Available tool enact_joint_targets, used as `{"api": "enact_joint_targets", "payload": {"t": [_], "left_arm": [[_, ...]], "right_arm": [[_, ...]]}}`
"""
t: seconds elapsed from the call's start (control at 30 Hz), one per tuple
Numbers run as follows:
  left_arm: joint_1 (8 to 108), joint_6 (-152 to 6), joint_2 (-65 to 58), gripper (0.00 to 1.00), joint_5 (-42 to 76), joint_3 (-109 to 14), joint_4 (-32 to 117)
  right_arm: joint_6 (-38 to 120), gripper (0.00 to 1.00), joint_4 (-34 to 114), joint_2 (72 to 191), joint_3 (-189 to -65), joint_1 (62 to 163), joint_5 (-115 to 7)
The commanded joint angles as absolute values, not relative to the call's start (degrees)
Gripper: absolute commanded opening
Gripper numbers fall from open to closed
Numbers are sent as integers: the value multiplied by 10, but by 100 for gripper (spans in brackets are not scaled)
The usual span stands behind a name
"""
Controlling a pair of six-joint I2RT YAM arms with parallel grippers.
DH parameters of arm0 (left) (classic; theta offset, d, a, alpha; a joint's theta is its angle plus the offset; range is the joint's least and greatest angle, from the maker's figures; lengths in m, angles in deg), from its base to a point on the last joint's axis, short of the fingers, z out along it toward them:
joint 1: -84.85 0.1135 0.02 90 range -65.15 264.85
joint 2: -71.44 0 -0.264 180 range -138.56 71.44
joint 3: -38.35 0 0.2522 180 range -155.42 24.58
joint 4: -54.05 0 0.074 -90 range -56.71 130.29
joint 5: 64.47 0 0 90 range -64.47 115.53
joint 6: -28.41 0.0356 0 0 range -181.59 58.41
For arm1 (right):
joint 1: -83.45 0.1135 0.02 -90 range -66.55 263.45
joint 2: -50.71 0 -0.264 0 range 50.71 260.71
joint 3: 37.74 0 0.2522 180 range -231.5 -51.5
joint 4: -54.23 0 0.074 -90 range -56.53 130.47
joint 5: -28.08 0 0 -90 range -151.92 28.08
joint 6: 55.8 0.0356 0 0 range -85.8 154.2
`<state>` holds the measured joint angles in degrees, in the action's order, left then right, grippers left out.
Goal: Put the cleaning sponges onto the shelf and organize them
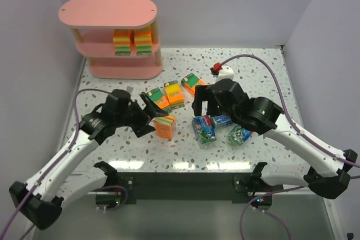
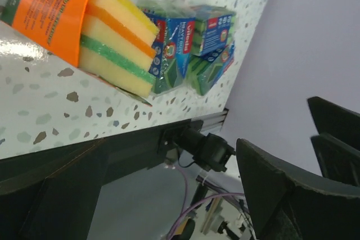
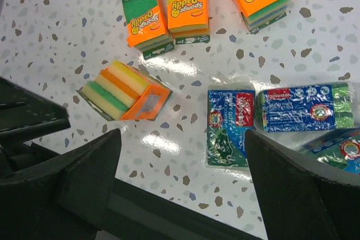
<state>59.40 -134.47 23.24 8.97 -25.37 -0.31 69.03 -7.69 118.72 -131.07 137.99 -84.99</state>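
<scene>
Although only the top view shows the shelf (image 1: pixel 107 12), at the far left corner of the bench (image 1: pixel 185 153) with two orange packs (image 1: pixel 133 42) on its middle tier, the right wrist view reads "Sponge Daddy" on three orange packs (image 3: pixel 188 7) mid-bench. Left wrist view: "Vileda" on blue-green packs (image 2: pixel 185 43). Left tool (image 1: pixel 154 112), right tool (image 3: pixel 183 139): fingers apart, empty.

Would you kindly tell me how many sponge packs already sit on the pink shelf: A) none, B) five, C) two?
C: an orange pack and a second orange pack stand side by side on the middle tier of the shelf.
</scene>
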Motion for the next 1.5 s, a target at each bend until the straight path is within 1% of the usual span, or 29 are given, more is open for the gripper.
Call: {"api": "enact_joint_targets", "payload": {"t": [0.0, 0.07, 0.13, 0.27, 0.3, 0.47, 0.7, 0.87, 0.9, 0.97, 1.07, 1.13, 1.17, 1.33, 1.47], "left_arm": [[488, -1427, 145, 100, 210, -299, 21], [476, -1446, 126, 100, 258, -331, 2], [459, -1464, 133, 100, 310, -346, -11], [443, -1499, 129, 100, 341, -368, -48], [426, -1509, 126, 100, 347, -369, -52], [379, -1569, 104, 100, 358, -334, -49], [361, -1608, 133, 91, 364, -297, -60], [360, -1631, 159, 87, 393, -275, -84], [360, -1635, 162, 83, 397, -268, -73], [360, -1642, 169, 78, 402, -244, -63], [360, -1650, 168, 66, 399, -219, -49], [361, -1656, 171, 63, 404, -207, -36], [362, -1657, 172, 59, 408, -204, -30], [366, -1646, 163, 52, 424, -205, -4], [376, -1640, 158, 41, 417, -196, 4]], "right_arm": [[696, 94, -90, 1148, -1287, 1377, -865], [696, 95, -94, 1137, -1288, 1376, -853], [694, 95, -106, 1123, -1289, 1376, -849], [687, 96, -99, 1092, -1262, 1375, -863], [685, 96, -99, 1091, -1261, 1375, -857], [679, 96, -104, 1090, -1265, 1375, -854], [675, 96, -104, 1078, -1259, 1375, -853], [677, 96, -95, 1076, -1249, 1375, -843], [676, 96, -93, 1077, -1249, 1374, -843], [674, 96, -90, 1079, -1249, 1374, -841], [672, 96, -88, 1083, -1250, 1375, -834], [672, 96, -87, 1082, -1251, 1375, -833], [672, 96, -87, 1083, -1250, 1374, -833], [672, 96, -90, 1080, -1249, 1375, -833], [672, 96, -93, 1074, -1244, 1375, -837]]}}
